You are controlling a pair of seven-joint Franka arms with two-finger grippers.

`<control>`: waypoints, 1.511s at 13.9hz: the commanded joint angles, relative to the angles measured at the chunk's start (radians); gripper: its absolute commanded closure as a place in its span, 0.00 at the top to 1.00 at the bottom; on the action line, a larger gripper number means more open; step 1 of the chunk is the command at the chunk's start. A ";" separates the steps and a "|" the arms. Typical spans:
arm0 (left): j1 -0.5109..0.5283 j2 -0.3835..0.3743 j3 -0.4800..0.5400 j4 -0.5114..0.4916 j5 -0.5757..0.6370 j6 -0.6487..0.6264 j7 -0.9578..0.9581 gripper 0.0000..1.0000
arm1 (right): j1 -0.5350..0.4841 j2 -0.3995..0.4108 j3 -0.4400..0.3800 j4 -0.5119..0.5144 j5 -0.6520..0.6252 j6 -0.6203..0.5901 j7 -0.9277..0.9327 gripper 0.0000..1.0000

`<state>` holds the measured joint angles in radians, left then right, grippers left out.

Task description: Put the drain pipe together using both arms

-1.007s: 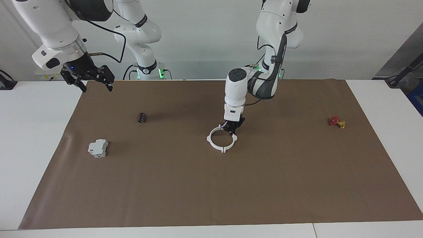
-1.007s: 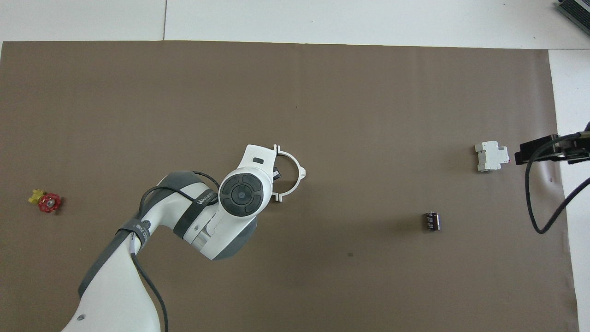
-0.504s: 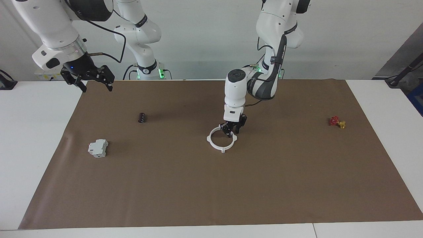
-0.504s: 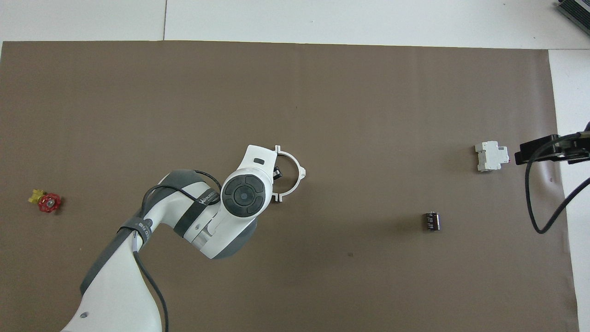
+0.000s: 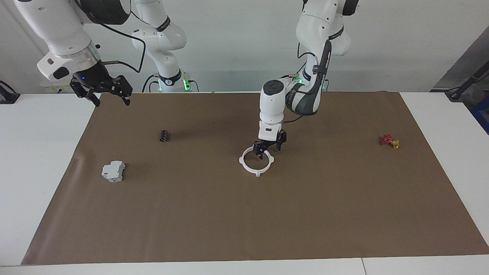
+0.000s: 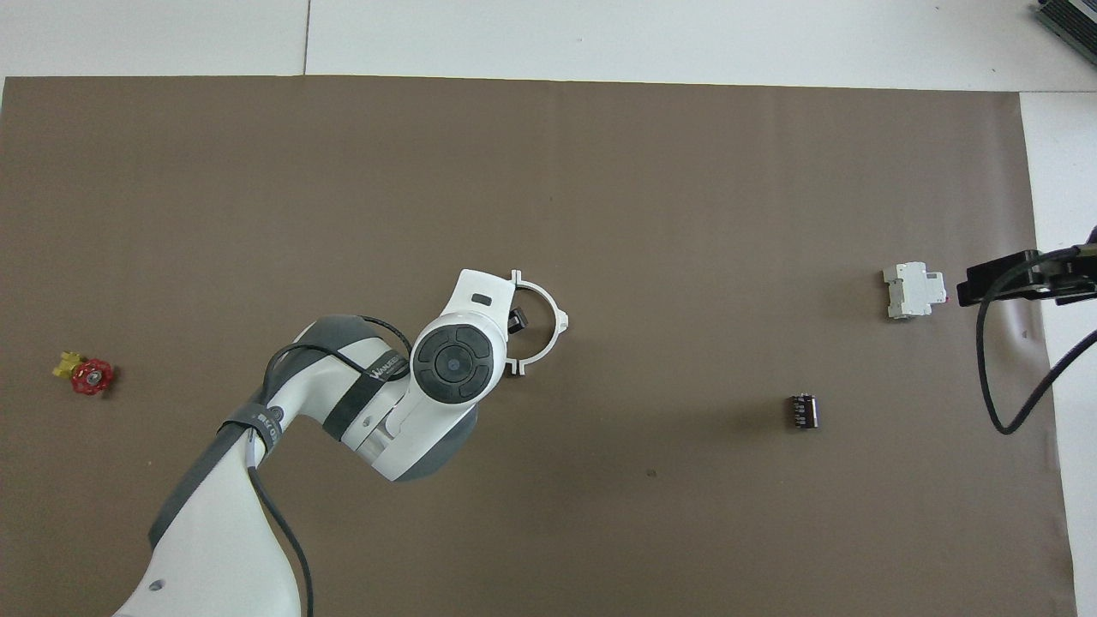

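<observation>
Facing view: brown paper mat (image 5: 244, 214) covers most of the white table (image 5: 38, 160). Thin white plastic drain pipe ring with small outward tabs (image 5: 256, 162) lies flat on the mat near its middle, both half-arcs joined into one closed circle. Left gripper (image 5: 269, 148), black two-finger, points straight down just above the ring's rim on the side toward the left arm's end, fingers spread apart, gripping nothing; ring rests on the mat on its own. Left arm (image 5: 305, 76), white with dark bands, folds down to it from its base at the table's robot edge. Right gripper (image 5: 110, 93), black, hangs in the air over the mat's corner at the right arm's end of the table, fingers apart, empty; right arm (image 5: 57, 34) waits there. Small black cylinder (image 5: 164, 136) lies on the mat toward the right arm's end, nearer the robots than the grey-white boxy block (image 5: 113, 171). Small red and yellow valve-like piece (image 5: 389, 141) sits on the mat toward the left arm's end, well apart from the ring.

Overhead view: left arm's white wrist (image 6: 454, 360) covers the left part of the ring (image 6: 548, 330); the uncovered arc and tabs show past it. One black fingertip (image 6: 517, 321) shows inside the ring's circle. Right gripper (image 6: 1024, 278) shows only partly at the frame edge, just beside the block (image 6: 914, 290). Cylinder (image 6: 803, 410) lies nearer the robots than the block. Red and yellow piece (image 6: 86, 374) sits near the mat's edge at the left arm's end.
</observation>
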<state>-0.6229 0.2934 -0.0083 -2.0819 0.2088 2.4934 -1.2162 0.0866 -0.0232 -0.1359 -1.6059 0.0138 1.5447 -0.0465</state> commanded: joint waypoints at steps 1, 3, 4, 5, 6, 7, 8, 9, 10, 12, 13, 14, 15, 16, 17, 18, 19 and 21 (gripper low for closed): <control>-0.020 0.009 0.019 0.019 0.026 -0.037 -0.023 1.00 | -0.002 -0.001 0.002 0.000 0.014 -0.005 0.013 1.00; -0.008 -0.005 0.019 0.054 0.037 -0.103 -0.017 1.00 | -0.002 -0.001 0.002 0.000 0.014 -0.005 0.014 1.00; -0.003 -0.025 0.019 0.072 0.041 -0.147 -0.009 1.00 | -0.002 -0.001 0.002 0.000 0.014 -0.005 0.013 1.00; 0.003 -0.054 0.019 0.077 0.041 -0.192 0.004 1.00 | -0.002 -0.001 0.002 0.000 0.014 -0.005 0.014 1.00; 0.017 -0.100 0.019 0.075 0.041 -0.229 0.024 1.00 | -0.002 -0.001 0.002 0.000 0.014 -0.005 0.013 1.00; 0.041 -0.143 0.016 0.075 0.041 -0.284 0.059 1.00 | -0.002 -0.001 0.002 0.000 0.014 -0.005 0.013 1.00; 0.055 -0.178 0.016 0.077 0.040 -0.332 0.104 1.00 | -0.002 -0.001 0.002 0.000 0.014 -0.005 0.013 1.00; 0.064 -0.210 0.019 0.077 0.037 -0.368 0.144 1.00 | -0.002 -0.001 0.002 0.000 0.014 -0.005 0.013 1.00; 0.089 -0.233 0.018 0.077 0.037 -0.405 0.177 1.00 | -0.002 -0.001 0.002 0.000 0.014 -0.005 0.014 1.00; 0.123 -0.279 0.019 0.078 0.032 -0.454 0.265 1.00 | -0.002 -0.001 0.002 -0.002 0.014 -0.005 0.013 1.00; 0.149 -0.305 0.019 0.080 0.032 -0.484 0.314 1.00 | -0.002 -0.001 0.002 -0.002 0.014 -0.005 0.014 1.00; 0.178 -0.339 0.019 0.080 0.031 -0.514 0.380 1.00 | -0.002 -0.001 0.002 -0.002 0.014 -0.005 0.013 1.00; 0.214 -0.379 0.021 0.077 0.020 -0.546 0.467 1.00 | -0.002 -0.001 0.002 0.000 0.014 -0.005 0.013 1.00; 0.262 -0.416 0.021 0.078 -0.001 -0.586 0.569 1.00 | -0.002 -0.001 0.002 0.000 0.014 -0.005 0.013 1.00; 0.317 -0.453 0.022 0.080 -0.023 -0.623 0.684 1.00 | -0.002 -0.001 0.002 0.000 0.014 -0.005 0.013 1.00; 0.374 -0.485 0.024 0.086 -0.029 -0.663 0.795 1.00 | -0.002 -0.001 0.002 0.000 0.014 -0.005 0.013 1.00; 0.426 -0.506 0.024 0.101 -0.029 -0.703 0.886 1.00 | -0.002 -0.001 0.002 0.000 0.014 -0.005 0.013 1.00; 0.515 -0.513 0.024 0.149 -0.029 -0.773 1.038 1.00 | -0.002 -0.001 0.002 0.000 0.014 -0.005 0.014 1.00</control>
<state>-0.1849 -0.2011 0.0297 -1.9663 0.2000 1.7901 -0.3148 0.0866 -0.0231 -0.1359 -1.6059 0.0138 1.5447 -0.0465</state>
